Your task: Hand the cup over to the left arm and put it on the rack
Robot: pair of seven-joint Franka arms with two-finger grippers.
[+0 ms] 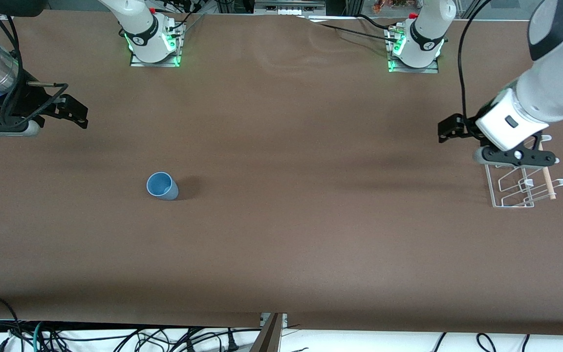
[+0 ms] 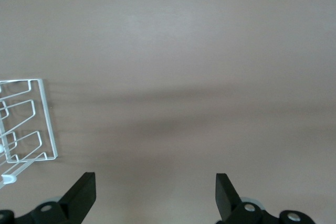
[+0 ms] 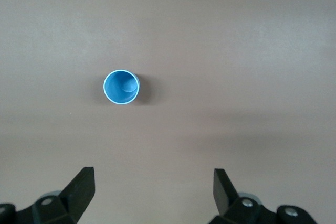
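The light-blue cup (image 1: 162, 186) stands upright, mouth up, on the brown table toward the right arm's end. It also shows in the right wrist view (image 3: 121, 87). My right gripper (image 1: 74, 111) is open and empty, up over the table at its own end and well apart from the cup; its jaws stand wide in its wrist view (image 3: 154, 184). The white wire rack (image 1: 521, 188) with its wooden rod (image 1: 546, 173) stands at the left arm's end. My left gripper (image 1: 450, 128) is open and empty beside and above the rack, whose edge (image 2: 47, 124) shows in the left wrist view (image 2: 155, 187).
The two arm bases (image 1: 152, 44) (image 1: 416, 49) stand along the table's back edge, with cables near them. Loose cables (image 1: 115, 337) hang below the table's front edge. The brown table (image 1: 311, 171) stretches wide between the cup and the rack.
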